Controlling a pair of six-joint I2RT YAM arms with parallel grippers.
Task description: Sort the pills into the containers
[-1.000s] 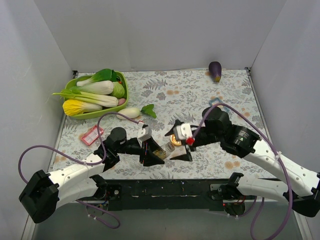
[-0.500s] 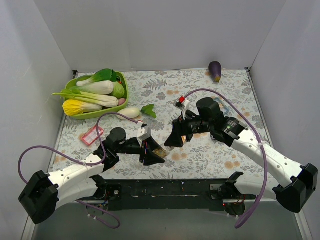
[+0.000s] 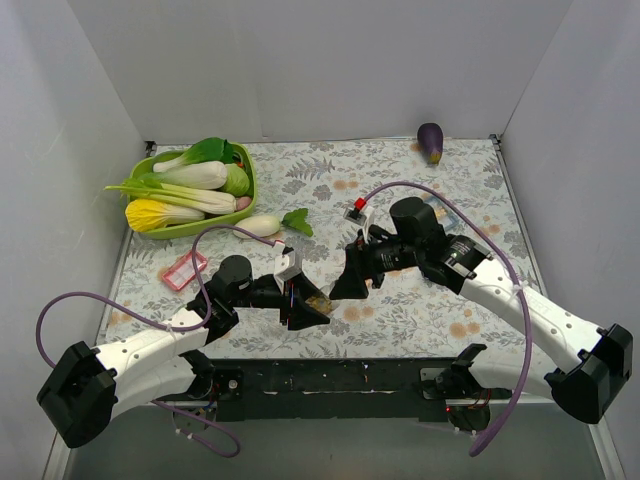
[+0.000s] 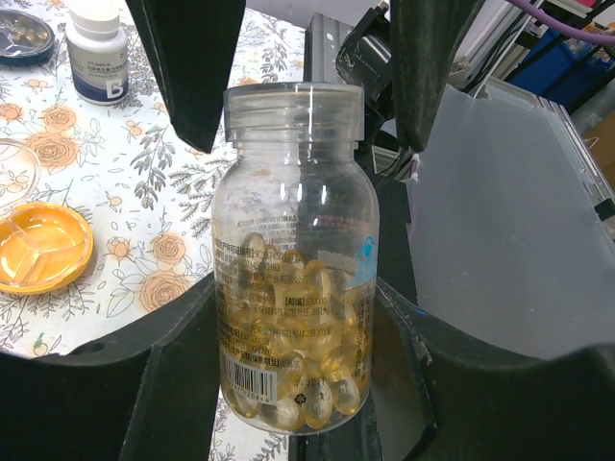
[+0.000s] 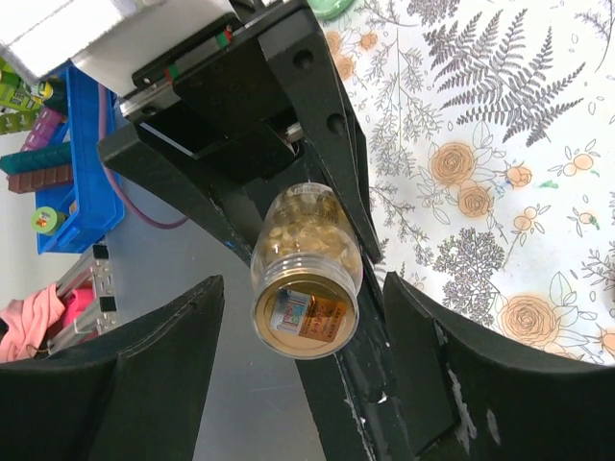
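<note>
Two wrist views add what the overhead lacks: the left end effector (image 4: 293, 384) grips a clear pill bottle (image 4: 293, 221) of golden capsules (image 4: 279, 322), the amber container (image 4: 38, 245) on the surface (image 4: 144, 192) off to its left. The right end effector (image 5: 303, 312) stands open, fingers (image 5: 163, 336) flanking the bottle's top. Overhead, the left arm (image 3: 150, 350) and right arm (image 3: 520, 300) reach inward, wrists facing.
</note>
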